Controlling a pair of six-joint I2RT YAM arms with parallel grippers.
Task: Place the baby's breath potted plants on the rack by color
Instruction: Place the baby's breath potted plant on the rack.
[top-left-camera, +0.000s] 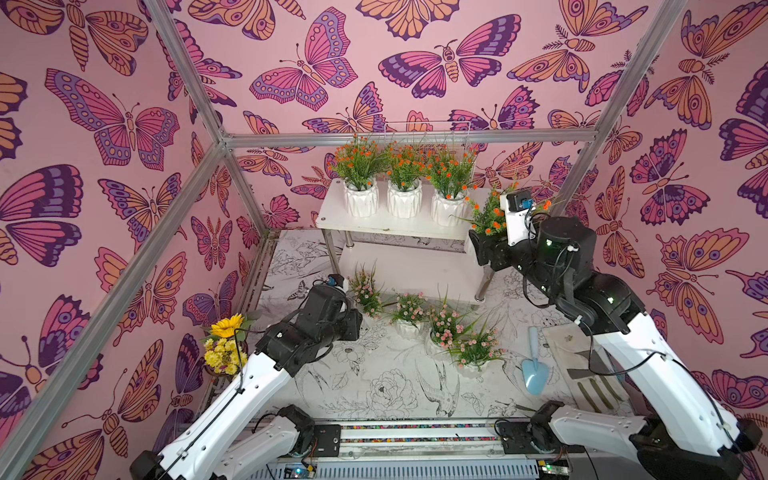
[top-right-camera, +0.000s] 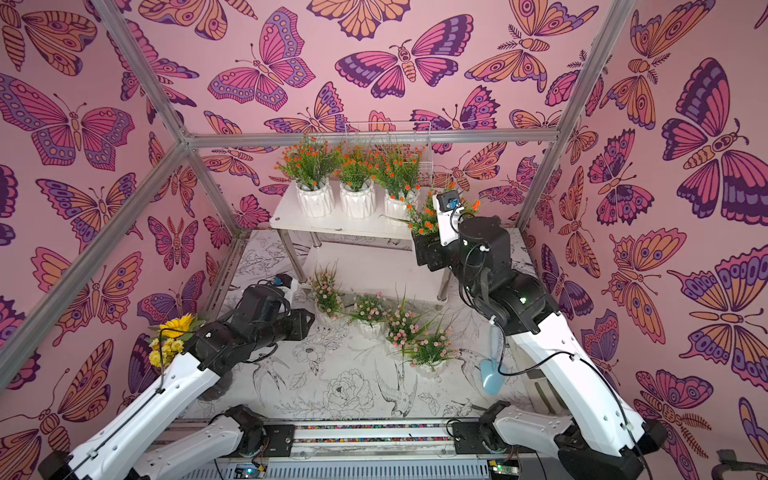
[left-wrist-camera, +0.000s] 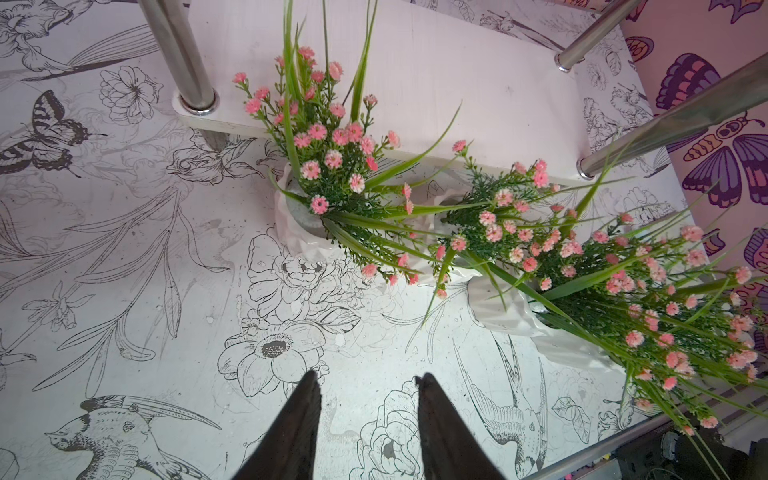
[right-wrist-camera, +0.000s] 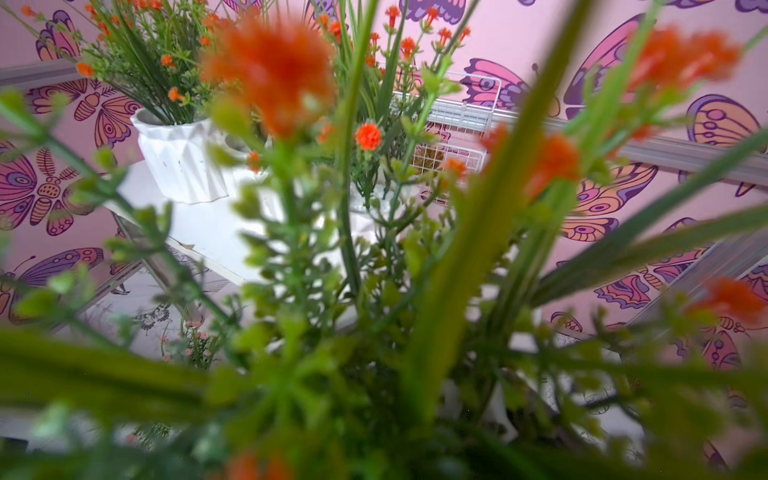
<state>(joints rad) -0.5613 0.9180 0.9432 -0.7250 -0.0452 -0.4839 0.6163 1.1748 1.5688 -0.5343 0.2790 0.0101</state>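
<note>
Rack (top-left-camera: 374, 226) stood at frame centre, its upper board bearing three orange plants (top-left-camera: 405, 183). Right tool (top-left-camera: 483, 248) clasped a fourth orange plant (top-left-camera: 490, 216) at the board's right end, its pot hidden. Four pink plants (top-left-camera: 409, 311) stood on the surface (top-left-camera: 374, 386) before the rack. Left tool (left-wrist-camera: 367, 376), spread and empty, hovered near the leftmost

Orange-flowered plants (top-left-camera: 405, 166) and pink-flowered plants (top-left-camera: 409, 309) share white pots (top-left-camera: 404, 201); the pink walls (top-left-camera: 124, 124) show butterflies
</note>
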